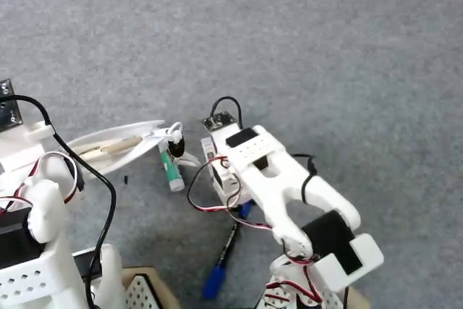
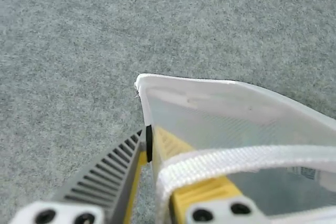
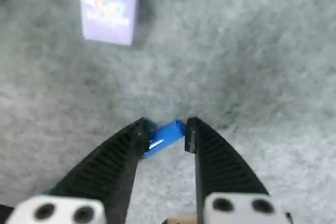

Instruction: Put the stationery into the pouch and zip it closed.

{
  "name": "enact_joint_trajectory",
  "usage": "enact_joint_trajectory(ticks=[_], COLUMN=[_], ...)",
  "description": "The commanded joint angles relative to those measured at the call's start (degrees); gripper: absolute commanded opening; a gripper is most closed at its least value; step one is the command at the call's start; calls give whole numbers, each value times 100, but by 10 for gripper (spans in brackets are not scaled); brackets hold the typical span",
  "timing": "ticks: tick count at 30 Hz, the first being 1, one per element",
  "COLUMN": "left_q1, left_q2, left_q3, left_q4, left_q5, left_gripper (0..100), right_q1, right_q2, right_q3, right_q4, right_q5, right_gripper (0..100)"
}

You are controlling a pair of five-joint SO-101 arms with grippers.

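The left pincer [image 2: 149,145] is clenched on the rim of the pouch [image 2: 236,119]: in the left wrist view, 1 grey ribbed finger [image 2: 113,169] lies against the outside of the white translucent wall and 1 yellow finger [image 2: 207,190] sits on the other side, with a white woven strap [image 2: 236,161] running across just above it. From the high view the pouch [image 1: 108,146] lies on the grey counter [image 1: 325,56] at the left, a pale flattened shape beside the left arm [image 1: 43,229], with pale stick-like shapes showing through its wall. A glue stick [image 1: 171,168] with a green body lies on the counter just beside the pouch's near end. The right arm [image 1: 282,179] bends down over the middle of the counter, and a blue pen [image 1: 223,255] lies slanting from under it toward the front edge, its blue cap outermost. In the right wrist view the right pincer [image 3: 165,129] is down at the counter, its 2 black ribbed fingers [image 3: 126,156] set 1 on each side of the blue pen [image 3: 157,141] but not closed on it, so it is not yet grasping the pen, which lies against the counter. Farther off in that view, well apart from the pen, stands a small white and purple box [image 3: 107,6].
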Motion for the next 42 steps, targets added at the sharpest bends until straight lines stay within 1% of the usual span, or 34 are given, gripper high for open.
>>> enact_joint_trajectory(ticks=[1,9,11,14,16,18,26,35,39,42], left_q1=[-57,-57,-57,-57,-57,-57,-57,-57,-57,-57], left_q2=[-123,-123,-123,-123,-123,-123,-123,-123,-123,-123], left_q3=[-198,-198,-198,-198,-198,-198,-198,-198,-198,-198], left_q4=[-220,-220,-220,-220,-220,-220,-220,-220,-220,-220], left_q5=[35,26,26,26,26,26,26,26,26,26], left_gripper=[29,29,29,29,29,29,29,29,29,29], right_q1=[35,35,35,26,26,26,26,53,62,62], right_q2=[127,189,189,198,198,198,145,145,145,145], right_q3=[-75,-163,-163,-163,-163,-171,-198,-1130,-1780,-2273], right_q4=[-220,-246,-308,-431,-484,-484,-976,-967,-615,-149], right_q5=[-62,-62,-62,-62,-62,-62,-26,-53,-53,-26], right_gripper=[128,125,96,8,26,12,12,12,12,12])
